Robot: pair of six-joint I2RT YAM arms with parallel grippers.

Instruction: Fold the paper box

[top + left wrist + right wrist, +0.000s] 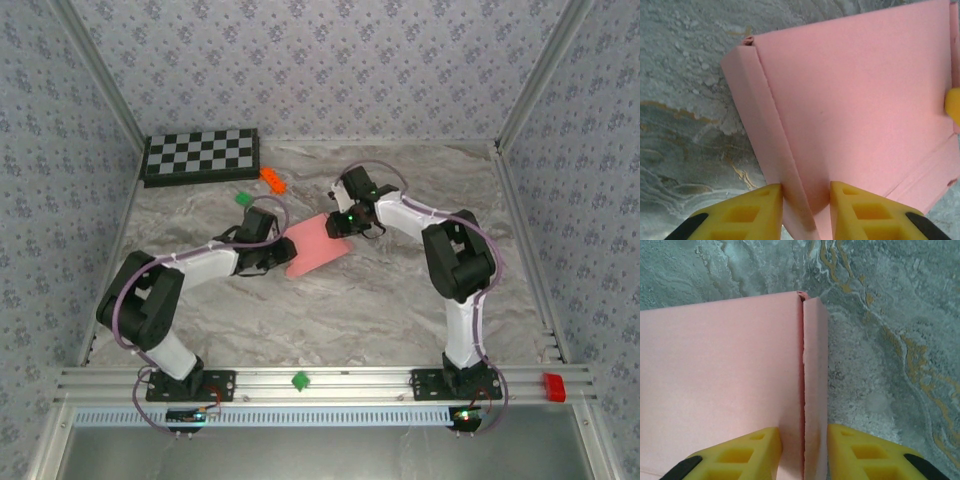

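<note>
Top external view: pink box between both grippers at mid-worktop

The paper box (318, 245) lies on the marble-patterned worktop (400, 320), roughly in the middle, between the two arms. The left arm (190, 265) reaches it from the left and the right arm (430, 225) from the far right. From above, the black wrists cover both ends of the card, so the fingers are hidden.

In the left wrist view the left jaws are opening around the edge of the paper box. Two yellow fingers (747, 212) sit either side of a raised side strip at its near end, and their bases are cut off by the lower edge. A small yellow shape (953, 106) touches the box at the right border; too little of it shows to tell what it is.

In the right wrist view the right jaws are closed on the box. Yellow fingers (867, 455) flank a narrow side flap next to a slit, and the box's left part runs out of frame.

A checkerboard (200, 157) lies at the far left corner. An orange brick (272, 180) and a small green piece (243, 199) sit near it, both apart from the box.
</note>
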